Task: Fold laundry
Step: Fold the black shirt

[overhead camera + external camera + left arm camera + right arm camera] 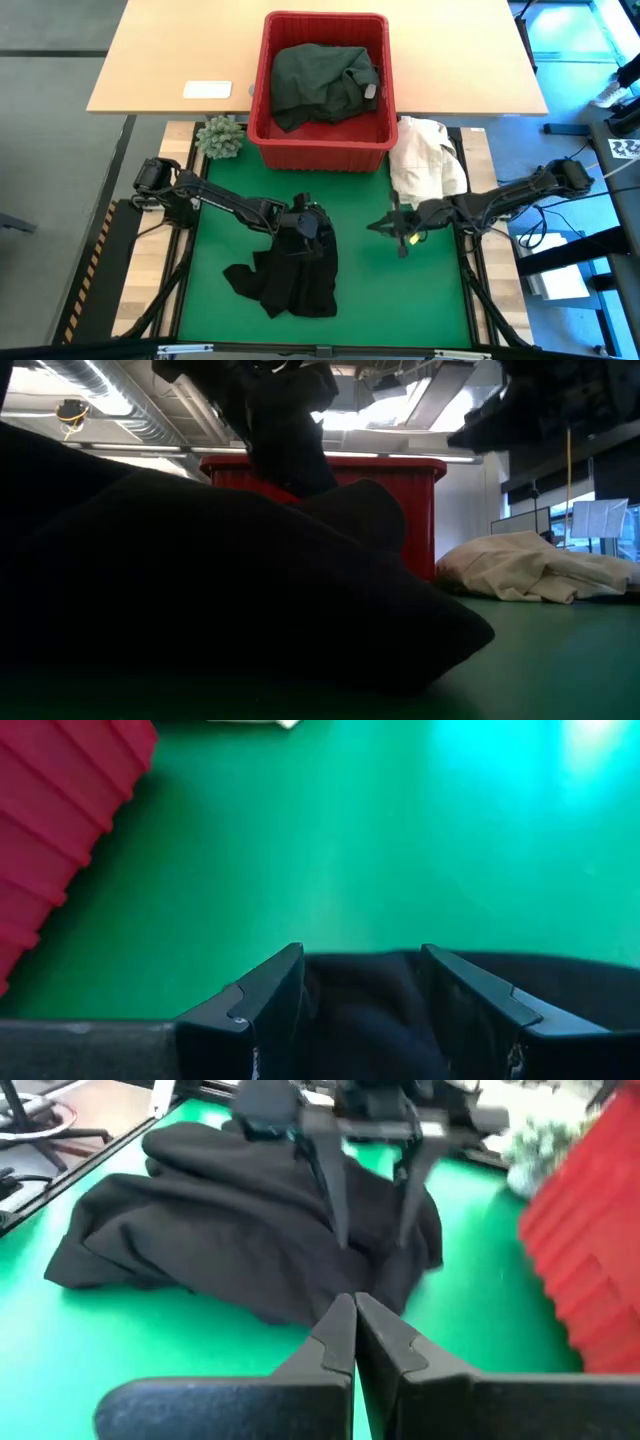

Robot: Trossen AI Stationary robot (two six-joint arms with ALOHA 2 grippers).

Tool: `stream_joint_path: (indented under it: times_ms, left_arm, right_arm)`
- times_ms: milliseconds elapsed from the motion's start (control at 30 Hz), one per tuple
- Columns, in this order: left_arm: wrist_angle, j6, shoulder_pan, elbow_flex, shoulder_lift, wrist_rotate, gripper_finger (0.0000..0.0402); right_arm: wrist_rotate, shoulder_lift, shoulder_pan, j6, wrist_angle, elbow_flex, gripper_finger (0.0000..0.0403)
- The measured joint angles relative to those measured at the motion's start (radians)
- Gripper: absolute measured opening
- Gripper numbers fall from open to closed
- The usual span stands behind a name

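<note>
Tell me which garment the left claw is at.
The black garment on the green mat, under the left claw; the dark green one lies in the basket.

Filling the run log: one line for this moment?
left claw: open over black garment | right claw: shut, empty, over mat | red basket: green garment

soft matt black garment (290,280); ribbed plastic basket (322,148)

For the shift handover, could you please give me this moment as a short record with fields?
surface: green mat
garment in work: black garment, crumpled on the mat
left gripper: over the black garment's upper edge, jaws apart with black cloth between them
right gripper: above bare mat, jaws shut, empty
red basket: holds a dark green garment
cream cloth heap: beside the basket, on the right arm's side
</note>
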Motion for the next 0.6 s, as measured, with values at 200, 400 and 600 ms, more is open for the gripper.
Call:
stream_joint_path:
  times_ms: [200,400,600]
  left_arm:
    - [-0.027,-0.019,-0.015,0.000,0.000,0.000,0.0193]
    - [-0.006,-0.021,-0.027,0.001,0.000,0.012,0.0193]
    - [-0.092,-0.017,-0.036,0.094,-0.003,0.049,0.0193]
  right_arm:
    - [0.082,0.041,0.099,-0.020,-0.023,0.080,0.0005]
    - [0.096,0.073,0.141,-0.020,-0.028,0.086,0.0005]
    - [0.093,0.158,0.148,-0.019,-0.018,0.086,0.0005]
